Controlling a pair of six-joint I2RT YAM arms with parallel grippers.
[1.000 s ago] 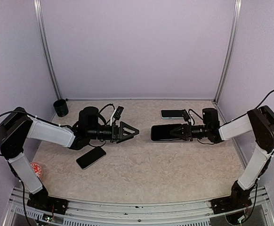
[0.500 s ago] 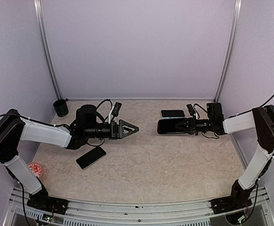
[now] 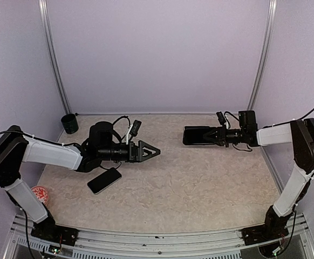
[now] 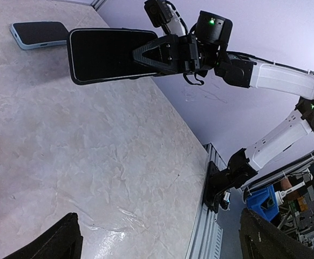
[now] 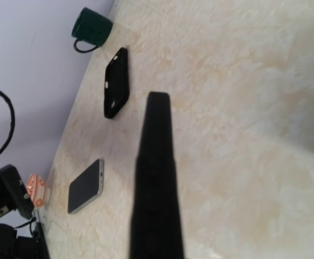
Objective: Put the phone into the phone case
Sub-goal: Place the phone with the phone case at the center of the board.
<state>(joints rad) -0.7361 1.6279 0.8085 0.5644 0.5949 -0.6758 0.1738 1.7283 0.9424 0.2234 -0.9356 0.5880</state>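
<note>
My right gripper [image 3: 210,136] is shut on a black phone [image 3: 196,135] and holds it flat above the far right of the table. The left wrist view shows it face-on [image 4: 109,54]; the right wrist view shows it edge-on [image 5: 157,162]. A black phone case [image 5: 116,82] lies on the table near the mug; in the top view my left arm hides it. My left gripper [image 3: 149,150] is open and empty, hovering left of centre and pointing at the right gripper. Its fingertips [image 4: 60,242] show at the bottom corners of its wrist view.
A silver-edged phone [image 3: 104,180] lies face up under my left arm and also shows in the right wrist view [image 5: 85,185]. A light-blue phone [image 4: 38,33] lies at the far right. A dark green mug [image 3: 69,123] stands at the far left corner. A red-and-white object [image 3: 40,193] lies at the left edge.
My right gripper has carried the black phone back and to the right, away from the left gripper. The phone now covers the light-blue phone in the top view. The left gripper has barely moved.
</note>
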